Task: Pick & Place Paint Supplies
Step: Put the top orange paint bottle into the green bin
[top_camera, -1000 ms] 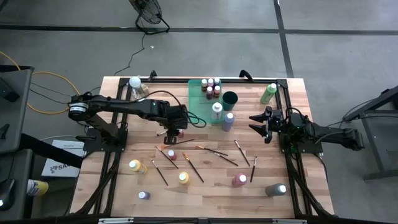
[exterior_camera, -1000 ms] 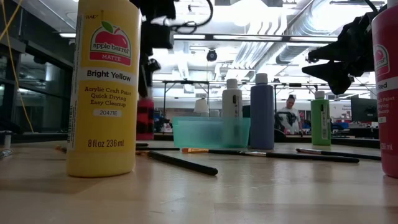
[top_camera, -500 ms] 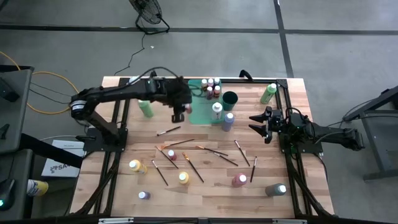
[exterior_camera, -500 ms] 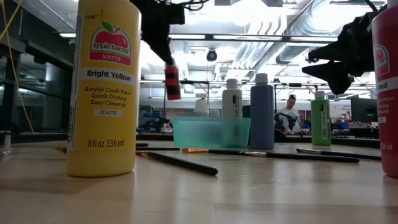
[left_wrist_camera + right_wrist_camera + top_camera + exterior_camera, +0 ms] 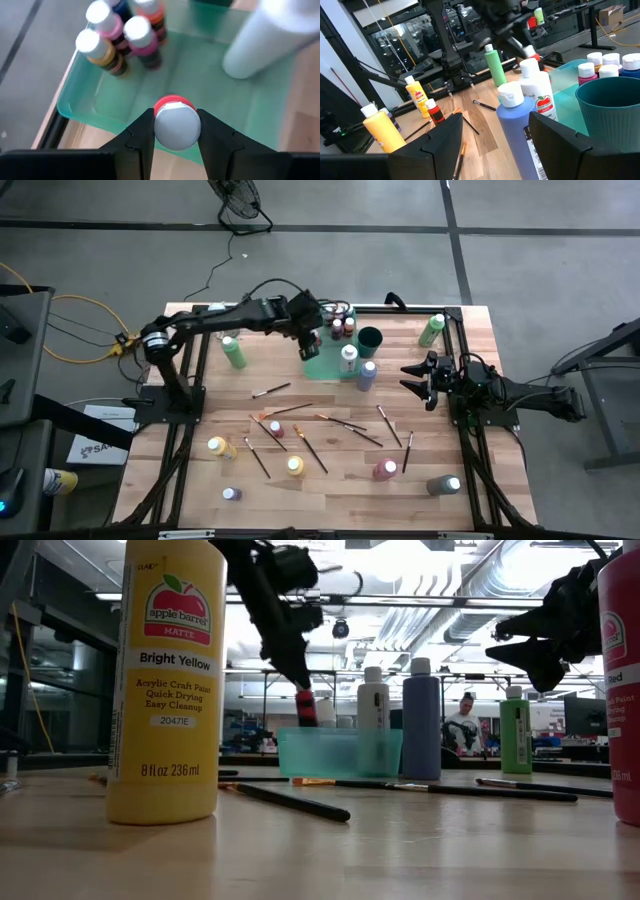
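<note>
My left gripper (image 5: 309,340) is shut on a small red paint bottle (image 5: 305,708) with a white cap (image 5: 176,125). It hangs over the near left part of the translucent green tray (image 5: 322,366). Several small white-capped bottles (image 5: 120,40) stand in the tray's far corner. Thin paintbrushes (image 5: 340,423) and more bottles, yellow (image 5: 216,446), red (image 5: 385,470) and grey (image 5: 443,484), lie spread over the near half of the wooden table. My right gripper (image 5: 412,380) waits open at the table's right side, level, holding nothing. My left gripper pinches the red bottle at its white cap (image 5: 170,131) between the two fingers, one on each side. The fingers slant down from the table's left. The bottle hangs below them, cap up, slightly tilted, lifted clear above the tray floor (image 5: 200,75).
A tall white bottle (image 5: 348,358) and a lavender bottle (image 5: 367,373) stand at the tray's right side, with a dark green cup (image 5: 370,338) beyond. One green bottle (image 5: 233,352) stands at far left, another (image 5: 432,330) at far right. Bare wood lies between tray and brushes.
My left gripper has lifted the red bottle off the table near the brushes. It has carried the bottle toward the far edge and to the right, over the green tray, turning as it went. The bottle now hangs clear above the tray. The gripper stays shut on it.
</note>
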Controlling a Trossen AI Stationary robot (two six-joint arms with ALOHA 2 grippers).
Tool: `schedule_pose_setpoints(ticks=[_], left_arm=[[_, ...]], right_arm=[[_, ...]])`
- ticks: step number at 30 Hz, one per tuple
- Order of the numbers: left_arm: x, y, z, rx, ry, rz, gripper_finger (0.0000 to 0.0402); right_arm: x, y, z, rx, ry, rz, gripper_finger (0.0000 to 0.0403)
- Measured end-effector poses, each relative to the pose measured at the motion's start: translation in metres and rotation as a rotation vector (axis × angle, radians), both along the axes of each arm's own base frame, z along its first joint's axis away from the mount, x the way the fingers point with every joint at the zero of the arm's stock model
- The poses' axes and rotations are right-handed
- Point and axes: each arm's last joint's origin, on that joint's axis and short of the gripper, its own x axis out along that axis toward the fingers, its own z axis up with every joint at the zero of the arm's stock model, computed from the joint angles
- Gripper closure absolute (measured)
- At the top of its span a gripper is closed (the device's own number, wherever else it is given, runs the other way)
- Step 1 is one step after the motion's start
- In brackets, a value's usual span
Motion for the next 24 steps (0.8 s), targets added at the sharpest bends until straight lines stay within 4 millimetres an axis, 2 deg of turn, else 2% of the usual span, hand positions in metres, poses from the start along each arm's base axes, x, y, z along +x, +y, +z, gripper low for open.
schedule_pose_setpoints(ticks=[10,16,24], left_arm=[[0.044,0.045,-0.013,-0.041,0.076,0.143,0.0284],[0.061,0.056,-0.024,-0.102,0.117,0.221,0.0284],[0.063,0.062,-0.026,-0.133,0.077,0.299,0.0284]], right_arm=[[0.0,0.0,0.0,0.0,0.0,0.0,0.018],[0.0,0.0,0.0,0.0,0.0,0.0,0.018],[0.0,0.0,0.0,0.0,0.0,0.0,0.018]])
